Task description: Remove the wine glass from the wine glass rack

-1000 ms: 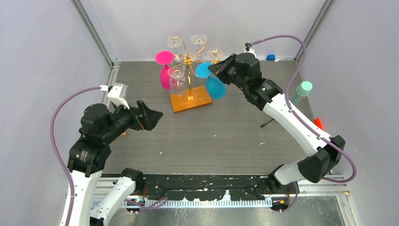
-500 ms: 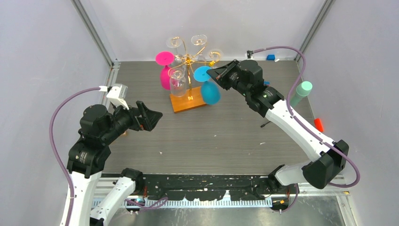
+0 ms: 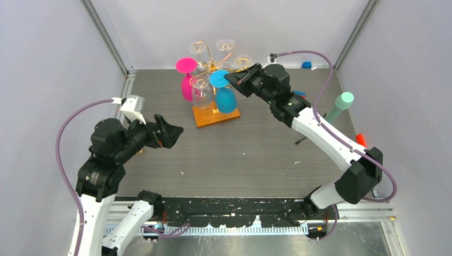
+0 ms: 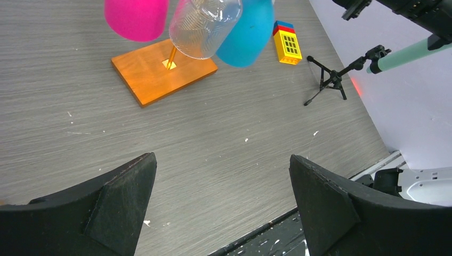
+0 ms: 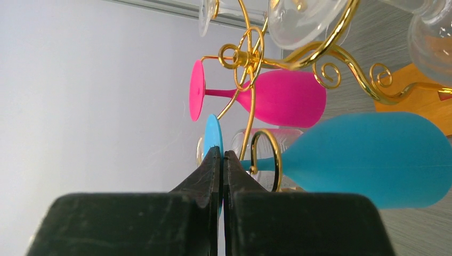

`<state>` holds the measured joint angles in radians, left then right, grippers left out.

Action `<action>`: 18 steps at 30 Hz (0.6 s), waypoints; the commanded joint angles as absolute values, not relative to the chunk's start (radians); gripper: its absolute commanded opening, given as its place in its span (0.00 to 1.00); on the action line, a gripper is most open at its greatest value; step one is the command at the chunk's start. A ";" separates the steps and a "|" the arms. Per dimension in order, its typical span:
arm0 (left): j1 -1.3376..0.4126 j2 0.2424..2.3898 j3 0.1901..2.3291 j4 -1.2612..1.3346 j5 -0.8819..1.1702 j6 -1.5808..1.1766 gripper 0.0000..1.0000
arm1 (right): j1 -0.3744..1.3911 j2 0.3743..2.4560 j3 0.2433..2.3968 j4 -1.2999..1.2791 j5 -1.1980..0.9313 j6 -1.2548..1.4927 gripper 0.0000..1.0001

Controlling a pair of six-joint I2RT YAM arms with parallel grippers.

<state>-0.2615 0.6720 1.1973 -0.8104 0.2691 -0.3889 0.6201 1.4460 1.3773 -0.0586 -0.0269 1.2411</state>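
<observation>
The wine glass rack (image 3: pixel 213 66) is a gold wire tree on an orange-brown wooden base (image 3: pixel 205 117) at the back middle of the table. A blue wine glass (image 3: pixel 226 100) hangs upside down at the rack's right side. My right gripper (image 3: pixel 230 79) is shut on the rim of its flat blue foot (image 5: pixel 213 133). In the right wrist view the gripper (image 5: pixel 222 152) pinches the foot edge-on, the blue bowl (image 5: pixel 368 160) lies to the right, and the stem passes beside a gold hook (image 5: pixel 274 154). My left gripper (image 3: pixel 169 130) is open and empty, well left of the rack (image 4: pixel 221 160).
A pink glass (image 3: pixel 186 85) and clear glasses (image 3: pixel 200 92) also hang on the rack. A small black tripod (image 3: pixel 305 140), a mint-green cylinder (image 3: pixel 341 104), a red object (image 3: pixel 361 140) and a yellow toy block (image 4: pixel 287 42) are on the right side.
My right gripper has moved left with the blue glass, carrying its foot and bowl in toward the rack's central post. The left arm has not moved.
</observation>
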 commanded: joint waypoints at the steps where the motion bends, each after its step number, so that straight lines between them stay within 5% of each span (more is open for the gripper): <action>1: -0.258 0.670 1.211 -0.818 0.254 -0.377 0.98 | 0.622 1.488 1.461 0.042 -0.026 1.245 0.00; 18: -0.258 0.676 1.220 -0.833 0.241 -0.371 0.98 | 0.603 1.410 1.412 0.039 0.262 1.213 0.00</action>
